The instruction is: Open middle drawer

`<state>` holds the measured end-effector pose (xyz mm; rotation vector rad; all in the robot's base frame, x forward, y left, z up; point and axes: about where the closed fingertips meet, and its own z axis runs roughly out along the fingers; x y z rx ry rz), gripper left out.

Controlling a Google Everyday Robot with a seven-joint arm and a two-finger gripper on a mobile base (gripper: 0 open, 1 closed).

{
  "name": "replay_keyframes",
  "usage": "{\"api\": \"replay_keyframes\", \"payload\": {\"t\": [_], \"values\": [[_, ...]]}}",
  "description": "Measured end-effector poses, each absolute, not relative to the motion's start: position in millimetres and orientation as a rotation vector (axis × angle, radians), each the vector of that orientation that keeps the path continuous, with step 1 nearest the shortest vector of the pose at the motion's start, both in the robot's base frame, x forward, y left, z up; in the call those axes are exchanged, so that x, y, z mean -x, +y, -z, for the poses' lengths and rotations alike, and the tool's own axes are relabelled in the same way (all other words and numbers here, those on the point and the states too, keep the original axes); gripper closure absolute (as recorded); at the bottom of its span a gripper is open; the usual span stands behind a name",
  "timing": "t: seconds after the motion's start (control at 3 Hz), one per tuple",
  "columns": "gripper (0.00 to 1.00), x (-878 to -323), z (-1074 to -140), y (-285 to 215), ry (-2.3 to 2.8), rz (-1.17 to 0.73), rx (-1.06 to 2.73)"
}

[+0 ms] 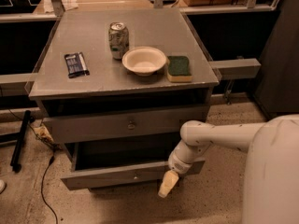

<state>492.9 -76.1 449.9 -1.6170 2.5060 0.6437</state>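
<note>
The grey cabinet (201,78) has a tall upper drawer front (93,127) with a round knob, and it is closed. Below it the middle drawer (107,175), a long low grey front with a small centre knob, stands pulled out, and its dark inside shows. My gripper (168,185) hangs cream-coloured on the end of the white arm (219,135). It points down in front of the right part of that pulled-out front, just right of the knob. Whether it touches the front does not show.
On the cabinet top stand a drink can (118,40), a white bowl (144,59), a green and yellow sponge (179,68) and a dark snack packet (76,64). A cable (46,181) and a black bar (19,141) lie on the floor at left. My white body (273,176) fills the lower right.
</note>
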Motion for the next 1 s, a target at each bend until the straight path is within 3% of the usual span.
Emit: {"api": "replay_keyframes", "payload": {"t": [1.0], "values": [[0.00, -490.8, -448.1, -87.7, 2.470, -0.650, 1.625]]}}
